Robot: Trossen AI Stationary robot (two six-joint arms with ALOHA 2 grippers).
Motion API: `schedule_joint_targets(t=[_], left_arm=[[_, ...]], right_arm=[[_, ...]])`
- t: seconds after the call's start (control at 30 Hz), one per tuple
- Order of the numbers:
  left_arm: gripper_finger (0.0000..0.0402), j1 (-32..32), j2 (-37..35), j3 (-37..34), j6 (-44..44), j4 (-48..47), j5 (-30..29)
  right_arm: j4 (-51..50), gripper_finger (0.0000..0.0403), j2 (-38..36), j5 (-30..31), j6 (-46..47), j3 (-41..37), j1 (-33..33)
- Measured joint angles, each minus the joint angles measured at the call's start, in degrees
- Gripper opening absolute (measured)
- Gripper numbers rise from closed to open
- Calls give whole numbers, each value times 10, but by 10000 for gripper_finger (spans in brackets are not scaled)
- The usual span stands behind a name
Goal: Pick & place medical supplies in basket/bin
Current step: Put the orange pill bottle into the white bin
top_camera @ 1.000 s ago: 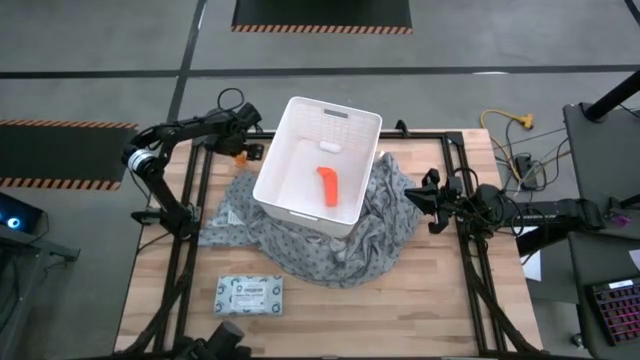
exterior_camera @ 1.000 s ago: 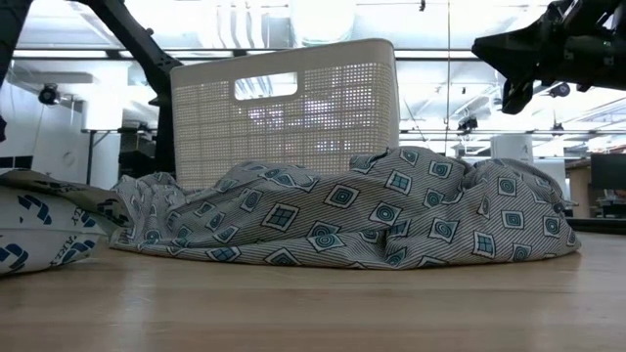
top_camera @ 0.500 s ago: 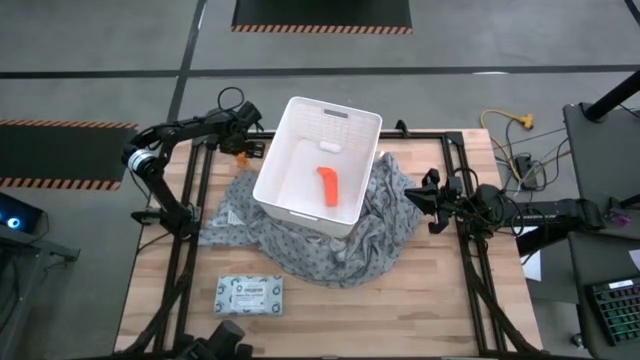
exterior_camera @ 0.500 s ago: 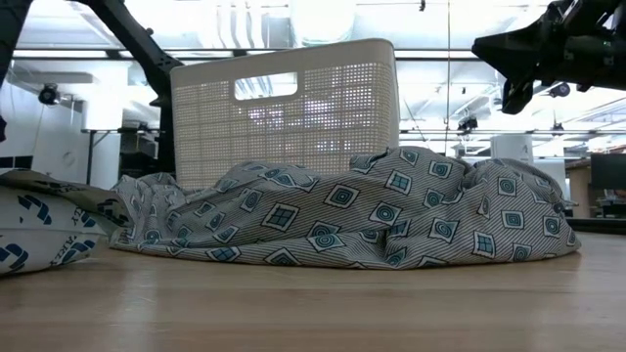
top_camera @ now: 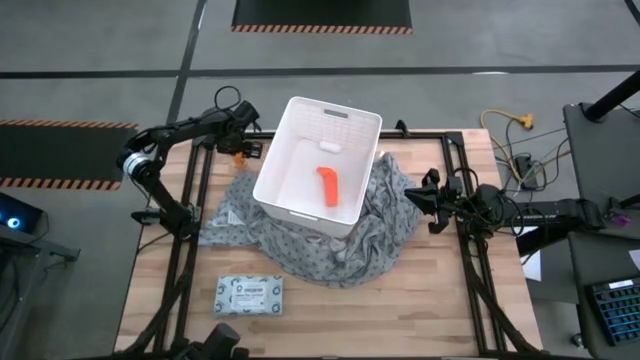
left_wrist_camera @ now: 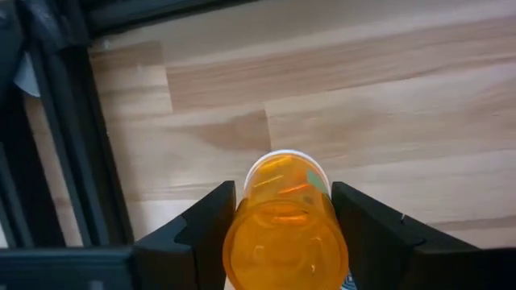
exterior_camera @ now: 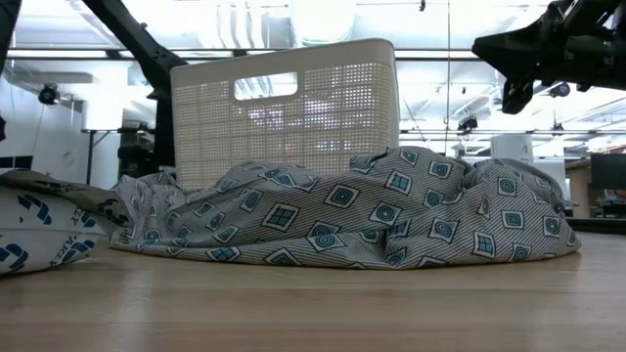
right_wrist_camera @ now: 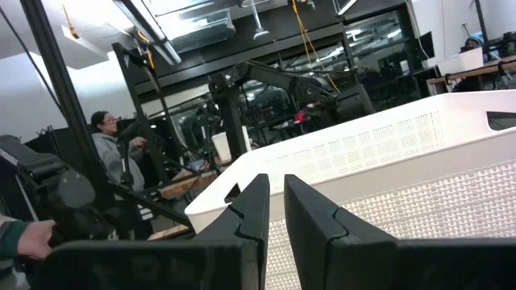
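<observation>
Left gripper, upper left beside the tub, clenches an orange bottle; right gripper waits mid-right, fingers nearly together.

orange tube, perhaps a white piece, in white bin

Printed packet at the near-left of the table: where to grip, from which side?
Judging from the high view, the printed packet lies flat on bare wood, clear of the grey cloth, so come straight down from above. Close the jaws across its narrower span, near the middle; its long edges run roughly left-right. It is thick and puffy, so the fingertips would probably not need to reach table level to catch the edges.
</observation>
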Motion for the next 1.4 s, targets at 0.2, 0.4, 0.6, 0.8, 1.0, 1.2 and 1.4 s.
schedule_joint_targets(t=[0.2,0.4,0.6,0.8,1.0,1.2,1.4], left_arm=[[179,0,-63,0,-5,-2,0],[178,-1,-173,0,-7,22,2],[178,-2,-289,0,5,148,68],[178,-21,-337,0,0,292,151],[178,-78,-324,0,11,367,175],[178,-148,-277,0,39,423,182],[178,-194,-213,29,78,394,180]], right_arm=[[0,33,0,0,0,0,0],[0,33,0,0,1,0,0],[0,33,0,0,1,0,0],[0,33,0,0,-1,0,0],[0,33,0,0,1,0,0],[0,33,0,0,1,0,0],[0,33,0,0,1,0,0]])
